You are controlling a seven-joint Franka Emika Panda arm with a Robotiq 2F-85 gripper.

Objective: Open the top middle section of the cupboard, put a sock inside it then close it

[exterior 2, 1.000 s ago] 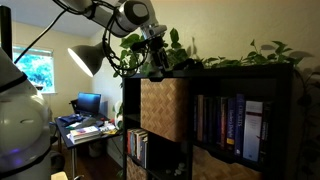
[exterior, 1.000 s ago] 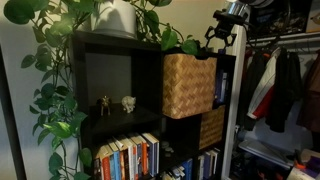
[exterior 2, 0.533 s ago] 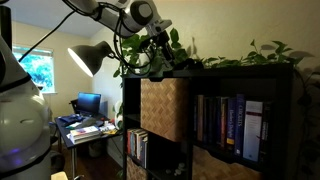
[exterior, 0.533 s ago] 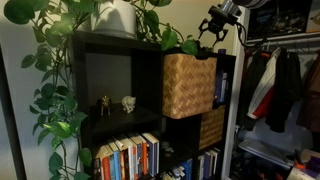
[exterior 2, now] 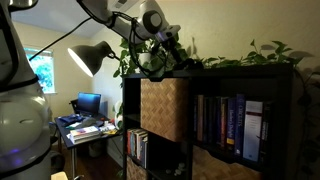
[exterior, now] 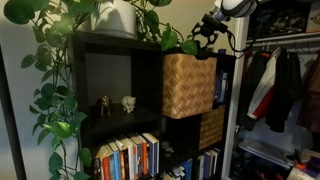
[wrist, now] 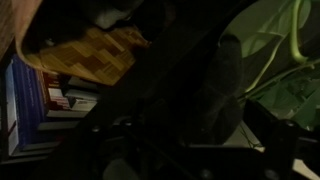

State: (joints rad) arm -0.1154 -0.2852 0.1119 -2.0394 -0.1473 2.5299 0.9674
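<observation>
A: Well, the gripper (exterior: 204, 36) hangs just above the top board of the cupboard (exterior: 78, 90), in among the trailing leaves of the plant (exterior: 58, 95) and over the basket (exterior: 188, 85). It stands fully open. The fingers are lost against the dark foliage in one exterior view, and the wrist view is murky. Nothing shows in its hold.

B: And the sock?

A: Probably the dark, soft thing on top of the cupboard. No picture shows it in the gripper.

B: So how would it handle?

A: Likely soft, light and limp. A pinch anywhere along it should do, though it would droop and could snag on the weave. The basket is the first job. It looks woven and fairly stiff, probably light, and it should slide out like a drawer. A cut-out handhold shows in the top front rim, so that seems the place to hook it. The leaves hanging over that edge could get in the way.

B: What's in the compartments?

A: The basket fills the top middle one, sticking out past the front, and its inside is partly hidden. The open compartment beside it holds two small figurines (exterior: 115, 102) and little else. Books (exterior: 125, 158) stand in a row below them. A second basket (exterior: 212, 127) sits in the compartment diagonally below the first. More books (exterior 2: 225, 118) stand upright on the basket's other side.
</observation>
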